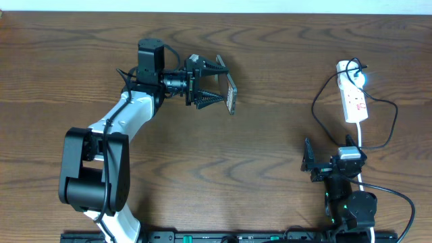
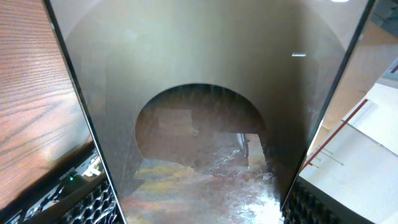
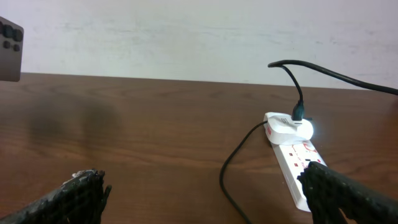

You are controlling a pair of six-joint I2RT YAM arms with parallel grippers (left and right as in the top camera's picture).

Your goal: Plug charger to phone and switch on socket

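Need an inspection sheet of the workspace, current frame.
Surface: wooden table, bare brown grain.
Job's things: phone held off the table; socket far right; charger white head in the socket, tip not at the phone.
Clutter: nothing seen.
Grippers: left gripper shut on phone; right gripper open, empty.
Cables: charger cable loops beside socket; white cord runs toward right arm.
Surroundings: pale wall.

Phone [image 2: 205, 124] fills left wrist view, edges cropped; socket [image 1: 355, 100] switch too small.
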